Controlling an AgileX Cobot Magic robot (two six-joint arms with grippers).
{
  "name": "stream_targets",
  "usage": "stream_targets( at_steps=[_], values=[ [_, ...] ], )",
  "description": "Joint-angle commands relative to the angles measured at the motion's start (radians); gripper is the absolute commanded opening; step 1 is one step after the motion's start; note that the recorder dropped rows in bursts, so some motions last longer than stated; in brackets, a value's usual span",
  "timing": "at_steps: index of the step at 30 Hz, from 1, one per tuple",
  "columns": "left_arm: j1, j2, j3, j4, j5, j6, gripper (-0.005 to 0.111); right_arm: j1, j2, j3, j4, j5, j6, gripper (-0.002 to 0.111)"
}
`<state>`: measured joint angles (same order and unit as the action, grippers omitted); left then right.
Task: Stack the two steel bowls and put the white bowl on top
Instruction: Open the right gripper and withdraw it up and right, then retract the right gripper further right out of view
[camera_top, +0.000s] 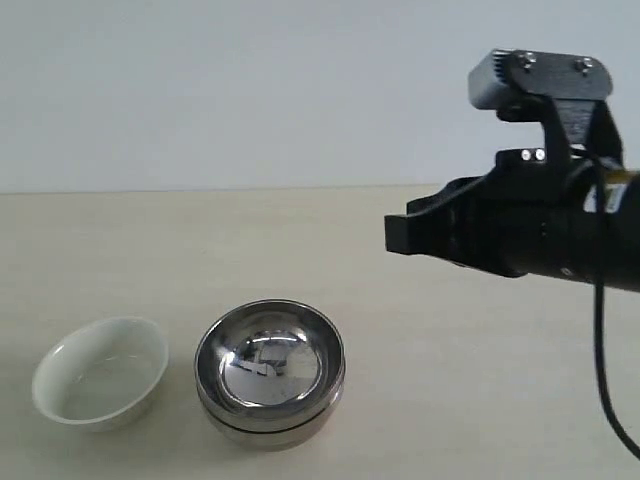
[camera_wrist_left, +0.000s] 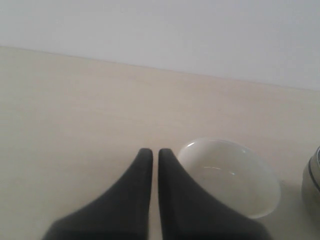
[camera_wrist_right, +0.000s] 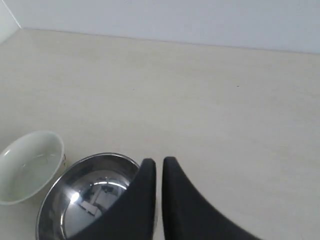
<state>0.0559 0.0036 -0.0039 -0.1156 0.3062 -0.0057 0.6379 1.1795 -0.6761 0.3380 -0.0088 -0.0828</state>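
The two steel bowls (camera_top: 269, 373) sit nested as one stack near the table's front middle, also in the right wrist view as the steel stack (camera_wrist_right: 85, 195). The white bowl (camera_top: 101, 371) rests on the table just left of the stack, apart from it, and shows as the white bowl (camera_wrist_left: 230, 175) and the white bowl (camera_wrist_right: 29, 165). My right gripper (camera_wrist_right: 159, 162) is shut and empty, held above the table to the right of the stack; in the exterior view the right arm (camera_top: 520, 220) hangs at the upper right. My left gripper (camera_wrist_left: 151, 152) is shut and empty, held well above the table.
The beige table (camera_top: 450, 330) runs back to a plain white wall (camera_top: 250, 90). A black cable (camera_top: 605, 350) hangs down from the right arm at the right edge.
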Motion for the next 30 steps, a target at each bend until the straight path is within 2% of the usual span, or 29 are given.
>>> stream_targets(
  at_steps=[1, 7, 15, 25, 30],
  values=[
    [-0.007, -0.004, 0.004, -0.008, -0.010, -0.002, 0.004, 0.000, -0.098, 0.082, -0.001, -0.052, 0.003, 0.000],
    [-0.007, -0.004, 0.004, -0.008, -0.010, -0.002, 0.004, 0.000, -0.177, 0.153, -0.001, -0.093, 0.007, 0.000],
    [-0.007, -0.004, 0.004, -0.008, -0.010, -0.002, 0.004, 0.000, -0.180, 0.157, -0.001, -0.078, 0.002, 0.000],
    [-0.007, -0.004, 0.004, -0.008, -0.010, -0.002, 0.004, 0.000, -0.180, 0.304, 0.033, -0.335, 0.051, 0.000],
    [-0.007, -0.004, 0.004, -0.008, -0.010, -0.002, 0.004, 0.000, -0.182, 0.342, 0.033, -0.380, 0.083, 0.000]
  ],
)
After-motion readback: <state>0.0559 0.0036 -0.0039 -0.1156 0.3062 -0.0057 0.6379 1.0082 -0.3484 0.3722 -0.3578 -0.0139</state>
